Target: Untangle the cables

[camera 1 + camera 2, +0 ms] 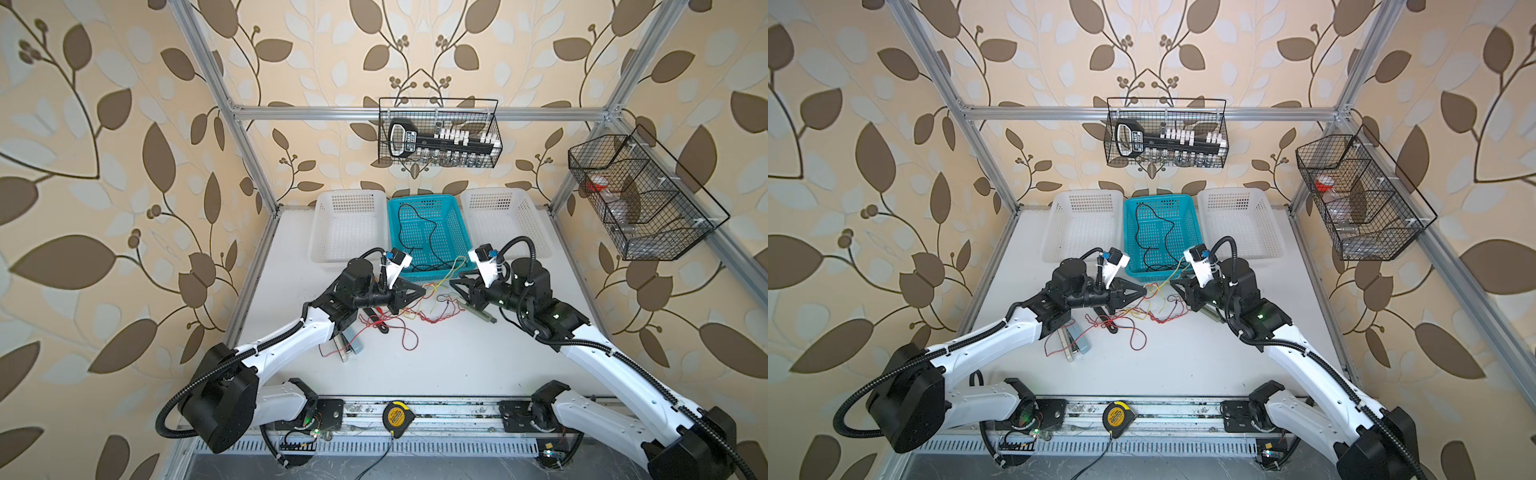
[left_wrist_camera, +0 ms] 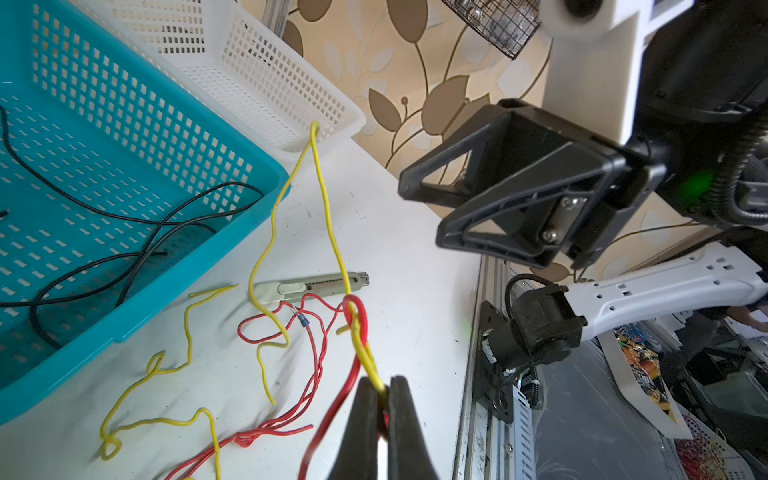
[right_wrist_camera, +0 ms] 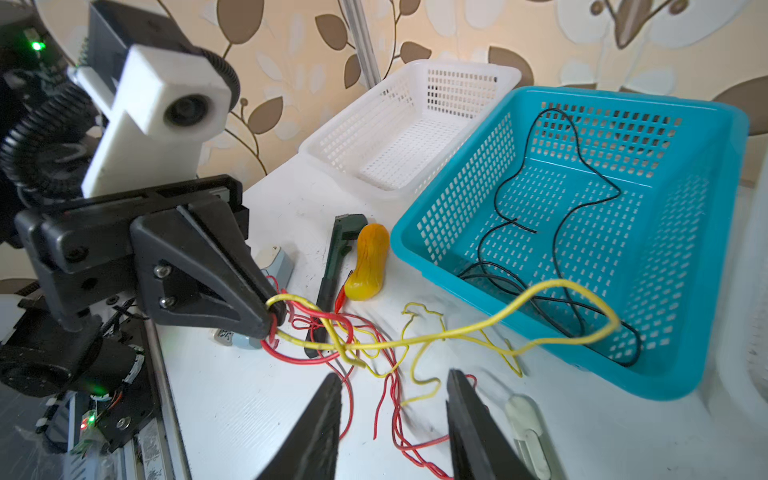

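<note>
The smooth white bench (image 1: 457, 365) carries a teal perforated plastic basket (image 3: 623, 93) at its 12 o'clock edge in both top views. The left end effector (image 2: 384, 384), with black triangular fingers, is clenched on a yellow cable (image 2: 328, 216) and a red cable (image 2: 362, 328) twisted together at its tips. The right end effector (image 3: 395, 374) is released, jaws apart and grasping nothing, above the tangle. Thin, kinked red and yellow loops sprawl at bench centre, at 3 o'clock of the left tips and 9 o'clock of the right. One yellow loop rises by the basket's near corner. A slim black cable (image 3: 490, 272) coils inside the basket.
</note>
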Controlling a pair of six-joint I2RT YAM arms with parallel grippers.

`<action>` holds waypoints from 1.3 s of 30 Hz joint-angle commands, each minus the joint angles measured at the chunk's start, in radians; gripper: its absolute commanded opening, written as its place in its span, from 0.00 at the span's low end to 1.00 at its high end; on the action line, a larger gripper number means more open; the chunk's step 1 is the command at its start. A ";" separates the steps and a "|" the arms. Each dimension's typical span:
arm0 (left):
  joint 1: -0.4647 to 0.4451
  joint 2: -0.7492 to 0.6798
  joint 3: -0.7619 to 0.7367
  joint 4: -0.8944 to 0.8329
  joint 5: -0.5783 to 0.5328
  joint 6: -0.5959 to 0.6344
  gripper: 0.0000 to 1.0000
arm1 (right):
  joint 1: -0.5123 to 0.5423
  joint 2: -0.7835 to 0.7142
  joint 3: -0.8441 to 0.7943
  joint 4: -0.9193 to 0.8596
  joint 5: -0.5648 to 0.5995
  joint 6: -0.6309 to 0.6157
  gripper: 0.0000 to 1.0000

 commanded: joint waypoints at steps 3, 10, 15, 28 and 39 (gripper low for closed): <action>0.005 -0.021 0.078 -0.035 0.078 0.081 0.00 | 0.044 0.055 0.050 0.049 -0.045 -0.086 0.42; 0.005 0.019 0.132 -0.095 0.121 0.116 0.00 | 0.078 0.083 0.046 0.093 -0.037 -0.119 0.42; 0.005 0.041 0.152 -0.106 0.156 0.122 0.00 | 0.081 0.102 0.052 0.112 -0.031 -0.133 0.41; 0.005 0.052 0.160 -0.134 0.065 0.138 0.00 | 0.080 0.107 0.044 0.110 -0.068 -0.156 0.00; 0.006 0.018 0.089 0.002 -0.188 0.002 0.00 | 0.092 0.018 -0.001 0.133 0.073 -0.127 0.00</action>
